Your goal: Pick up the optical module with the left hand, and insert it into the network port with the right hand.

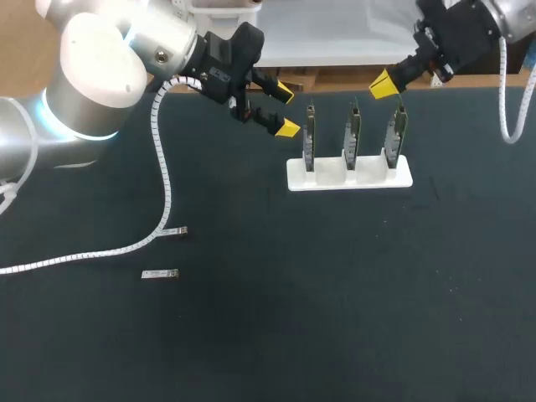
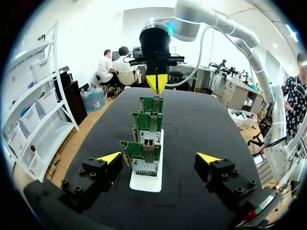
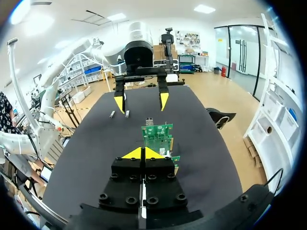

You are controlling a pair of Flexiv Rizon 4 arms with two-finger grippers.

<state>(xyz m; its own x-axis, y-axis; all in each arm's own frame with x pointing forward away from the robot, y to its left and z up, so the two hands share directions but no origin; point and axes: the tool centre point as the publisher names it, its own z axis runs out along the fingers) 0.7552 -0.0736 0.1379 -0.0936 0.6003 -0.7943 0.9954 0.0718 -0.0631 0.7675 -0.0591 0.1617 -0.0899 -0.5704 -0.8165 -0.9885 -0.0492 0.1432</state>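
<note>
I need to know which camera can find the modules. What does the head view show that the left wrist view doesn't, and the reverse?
Only the head view: two optical modules lying on the table, well apart from the rest. Only the left wrist view: the nearest card seen on its broad face. Both: three cards upright in the white stand, the left claw open, the right claw shut.

- Left gripper [image 1: 285, 109]: fingers spread apart, just beside the nearest of three upright green circuit boards [image 1: 351, 134].
- White stand [image 1: 368, 177]: holds the boards in a row, below and ahead of the left gripper.
- Right gripper [image 1: 383, 84]: yellow tips together, close to the top of the board farthest from the left gripper.
- Two small silver modules [image 1: 159, 274]: flat on the black table [image 1: 335, 318], well apart from both grippers.
</note>
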